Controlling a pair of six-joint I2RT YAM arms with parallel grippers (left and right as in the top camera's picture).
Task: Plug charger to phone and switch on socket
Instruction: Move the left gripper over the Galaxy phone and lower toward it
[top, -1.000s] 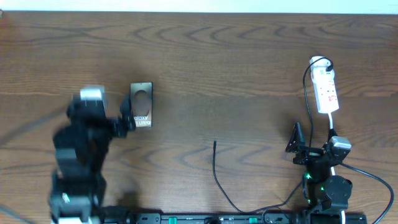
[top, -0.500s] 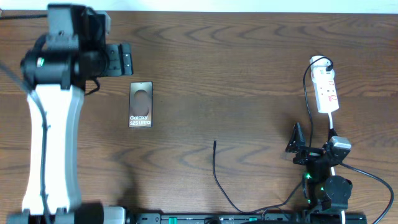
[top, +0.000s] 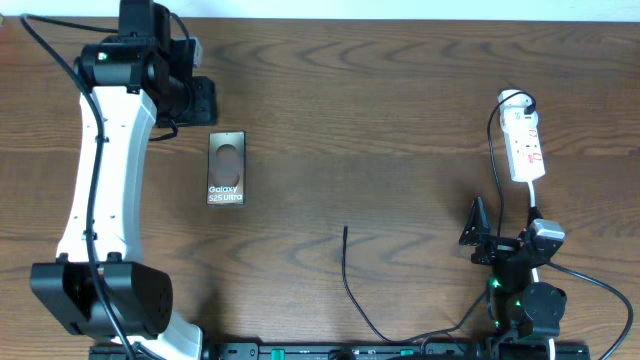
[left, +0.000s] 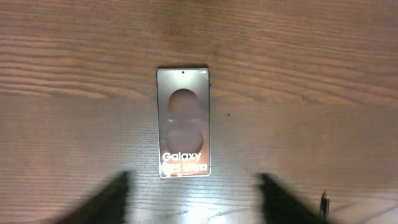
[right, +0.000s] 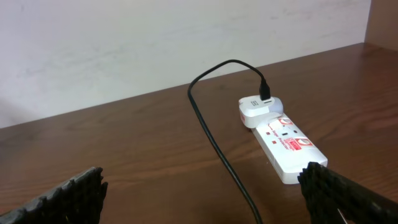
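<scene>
The phone (top: 226, 168) lies flat on the wooden table, text side up, and sits centred in the left wrist view (left: 183, 121). My left gripper (top: 203, 101) hovers just beyond the phone's far end, open, its blurred fingers (left: 107, 202) wide apart with nothing between them. The charger cable (top: 352, 290) runs across the table's front, its plug tip (top: 345, 231) lying loose right of the phone. The white socket (top: 525, 146) lies at the far right, a black cable (right: 217, 146) plugged into an adapter at its end. My right gripper (top: 480, 237) rests open in front of the socket (right: 283, 140).
A white cord (top: 536, 200) leads from the socket toward the right arm's base. The left arm's white link (top: 95, 180) stretches along the table's left side. The plug tip (left: 324, 202) shows at the lower right of the left wrist view.
My left arm has swung from the front left up to the far left, past the phone's left side. Its jaws have narrowed slightly. The phone, charger and right arm have not moved.
</scene>
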